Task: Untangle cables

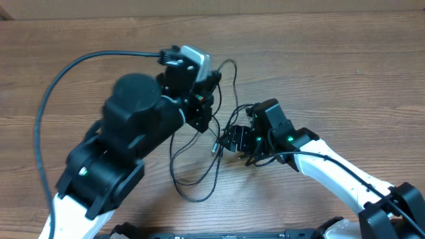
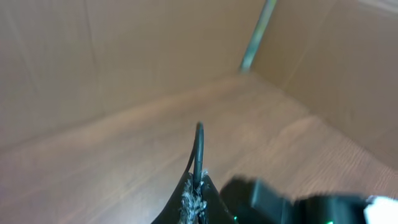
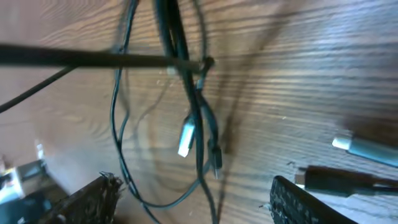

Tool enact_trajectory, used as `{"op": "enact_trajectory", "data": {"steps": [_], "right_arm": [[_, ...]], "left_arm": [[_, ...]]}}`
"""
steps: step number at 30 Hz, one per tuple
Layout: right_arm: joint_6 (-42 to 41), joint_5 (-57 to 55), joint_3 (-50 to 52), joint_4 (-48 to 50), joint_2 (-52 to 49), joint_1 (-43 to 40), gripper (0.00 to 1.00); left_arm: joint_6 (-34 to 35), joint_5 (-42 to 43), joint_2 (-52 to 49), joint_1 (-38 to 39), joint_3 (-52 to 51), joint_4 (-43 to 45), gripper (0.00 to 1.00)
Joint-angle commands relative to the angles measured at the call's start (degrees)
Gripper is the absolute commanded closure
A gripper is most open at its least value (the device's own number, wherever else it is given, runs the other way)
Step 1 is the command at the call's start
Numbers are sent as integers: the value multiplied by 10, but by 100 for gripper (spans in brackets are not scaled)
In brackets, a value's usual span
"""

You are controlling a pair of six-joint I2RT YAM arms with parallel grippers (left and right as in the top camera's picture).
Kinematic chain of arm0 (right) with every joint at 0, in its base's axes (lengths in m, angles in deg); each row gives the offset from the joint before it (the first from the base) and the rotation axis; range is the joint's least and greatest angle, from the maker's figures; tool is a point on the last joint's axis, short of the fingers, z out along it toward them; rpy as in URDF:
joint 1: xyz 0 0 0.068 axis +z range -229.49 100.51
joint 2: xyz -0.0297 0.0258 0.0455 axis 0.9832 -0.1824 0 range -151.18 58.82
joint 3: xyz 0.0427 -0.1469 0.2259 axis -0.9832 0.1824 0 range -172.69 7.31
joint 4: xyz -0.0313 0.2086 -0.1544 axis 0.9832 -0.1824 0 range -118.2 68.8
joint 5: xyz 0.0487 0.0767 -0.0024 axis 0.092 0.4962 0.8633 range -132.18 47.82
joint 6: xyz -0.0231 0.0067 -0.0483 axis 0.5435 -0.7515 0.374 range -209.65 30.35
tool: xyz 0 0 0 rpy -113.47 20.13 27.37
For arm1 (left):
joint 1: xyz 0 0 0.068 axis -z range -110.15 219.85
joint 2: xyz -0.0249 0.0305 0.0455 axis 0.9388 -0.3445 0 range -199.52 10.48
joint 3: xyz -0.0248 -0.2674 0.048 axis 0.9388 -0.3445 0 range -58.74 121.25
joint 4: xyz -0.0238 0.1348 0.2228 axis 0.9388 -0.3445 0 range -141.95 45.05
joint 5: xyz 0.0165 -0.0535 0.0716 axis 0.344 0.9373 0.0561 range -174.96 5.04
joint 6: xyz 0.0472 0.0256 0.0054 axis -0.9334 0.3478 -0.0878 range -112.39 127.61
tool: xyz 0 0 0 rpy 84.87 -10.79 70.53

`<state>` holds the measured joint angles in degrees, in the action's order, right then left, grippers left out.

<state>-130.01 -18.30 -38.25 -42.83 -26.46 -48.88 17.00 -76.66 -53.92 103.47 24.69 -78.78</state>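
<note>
My left end effector (image 1: 201, 119) is closed tight. Its fingertips (image 2: 183, 208) pinch one strand of the cables (image 3: 193, 93). In the left wrist view a short loop of this strand stands up just above the closed tips.

My right end effector (image 3: 191, 186) is wide open and has hold of nothing. Its two fingers stand well apart, low over the table (image 1: 332, 73), and the hanging strands pass between them without touching either one.

The cables hang from the top of my right end effector and run down from there as a twisted bundle. A silvery plug (image 3: 186, 140) hangs in the middle of the bundle. One strand crosses the bundle sideways, stretched almost straight. In the overhead view the lower part lies on the table as a loose loop, between my two arms. Beside my right finger two more plug ends lie on the wood, a grey plug (image 3: 357, 148) and a black plug (image 3: 326, 180), near each other.

The table is brown wood with a clear grain. Plain brown walls (image 2: 124, 50), like cardboard, stand at its far edge and meet in a corner. A thin grey-green rod (image 2: 255, 37) is in that corner.
</note>
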Motion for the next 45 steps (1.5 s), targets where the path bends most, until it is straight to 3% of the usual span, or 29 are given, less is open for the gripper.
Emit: {"op": "enact_trajectory", "data": {"steps": [1, 10, 18, 25, 28, 34, 39, 45], "right_arm": [[-19, -67, 2, 5, 3, 12, 24], [-19, -81, 2, 5, 3, 12, 23], [-19, -90, 2, 4, 3, 12, 23], [-19, -97, 7, 3, 3, 12, 17], [-19, -99, 10, 6, 3, 12, 16], [-19, -99, 13, 5, 3, 12, 1], [-18, -104, 13, 5, 3, 12, 0], [-18, -104, 13, 5, 3, 12, 0]], "left_arm": [[14, -10, 35, -3, 16, 43, 96], [14, -81, 80, -3, 16, 184, 96], [14, -152, 90, -3, 16, 254, 96], [14, -296, 79, -3, 16, 192, 96], [14, -316, 69, -3, 16, 164, 96], [14, -445, 36, -3, 16, 136, 96], [4, -561, 3, -3, 16, 108, 96], [31, -577, -41, -3, 16, -29, 96]]}}
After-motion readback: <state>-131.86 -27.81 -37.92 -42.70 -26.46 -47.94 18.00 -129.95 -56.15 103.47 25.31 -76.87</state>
